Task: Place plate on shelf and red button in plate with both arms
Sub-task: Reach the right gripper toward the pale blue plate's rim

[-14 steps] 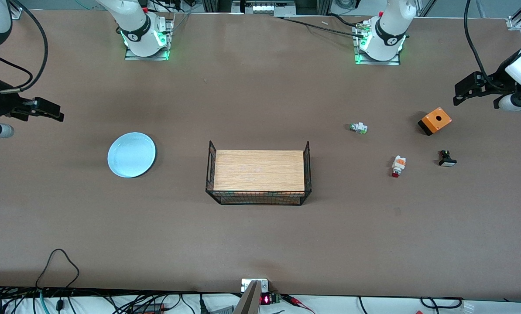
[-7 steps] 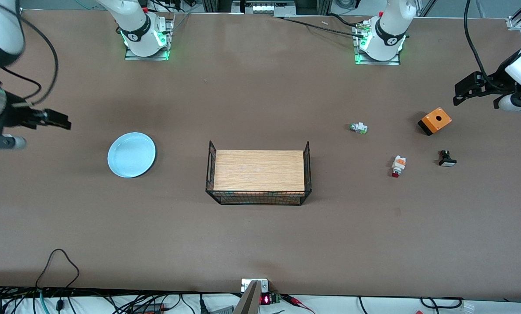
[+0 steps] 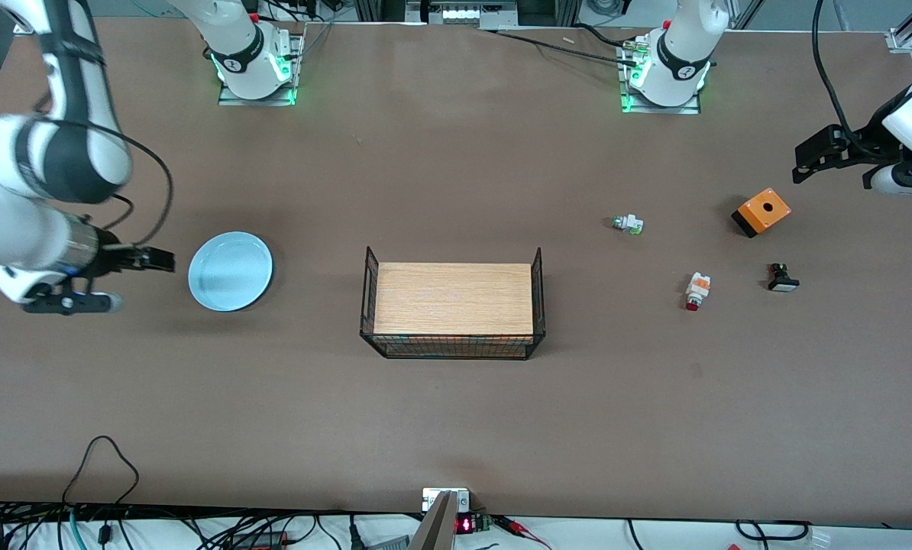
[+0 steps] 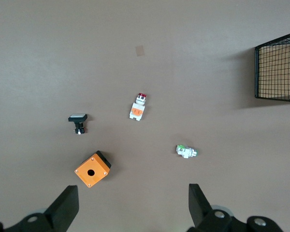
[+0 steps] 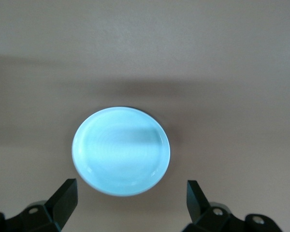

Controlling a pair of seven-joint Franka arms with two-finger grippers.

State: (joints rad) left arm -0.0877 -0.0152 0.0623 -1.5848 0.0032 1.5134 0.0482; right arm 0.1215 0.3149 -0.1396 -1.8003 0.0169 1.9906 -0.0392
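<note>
Wire basket [image 3: 453, 309] sits between plate [image 3: 230, 271] and red button [image 3: 696, 289].

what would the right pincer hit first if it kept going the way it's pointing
Probably the plate: the right pincer, open, points at its rim with only bare table between, though its height above the table is unclear.

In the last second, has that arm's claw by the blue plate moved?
Yes. The right gripper, jaws open, has come down toward the table and closer to the plate, which stayed put.

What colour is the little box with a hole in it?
The box is orange on top with black sides. The left wrist view shows it best.
</note>
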